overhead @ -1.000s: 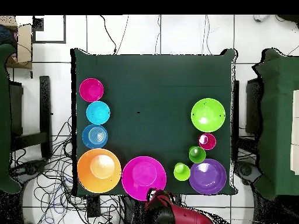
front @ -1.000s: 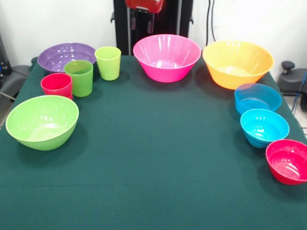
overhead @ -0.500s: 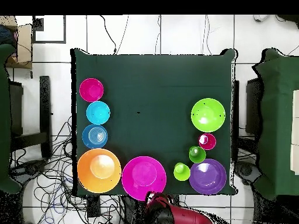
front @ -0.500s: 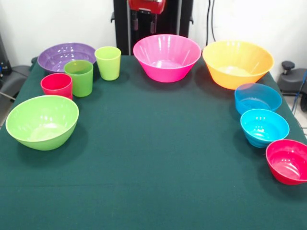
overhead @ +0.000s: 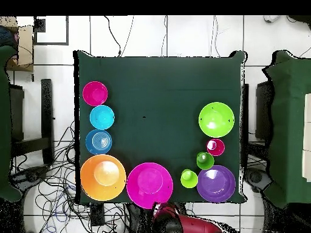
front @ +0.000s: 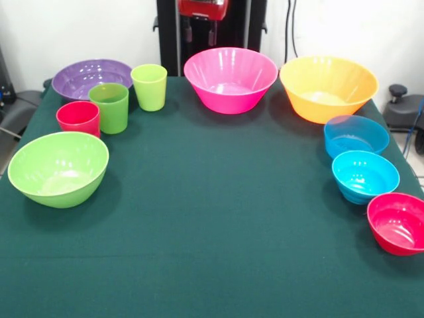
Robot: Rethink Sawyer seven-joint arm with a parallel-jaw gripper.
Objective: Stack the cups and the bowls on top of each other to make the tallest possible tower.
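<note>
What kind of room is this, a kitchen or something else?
Probably a robot lab, not a kitchen. A red robot arm stands at a green-covered table, loose cables trail over the tiled floor, and plastic bowls like the pink bowl are laid out.

A: What sits around the pink bowl (front: 230, 79) on the table (front: 212, 225)?

B: Right of it, the orange bowl (front: 328, 87). Nearer the camera on that side, a row of three small bowls: translucent blue bowl (front: 356, 136), turquoise bowl (front: 365, 176), red bowl (front: 397, 223).

A: And left?

B: The lime cup (front: 149, 87), green cup (front: 109, 107) and red cup (front: 78, 118), with the purple bowl (front: 89, 77) behind them. The lime-green bowl (front: 58, 168) stands nearest. Nothing is stacked.
</note>
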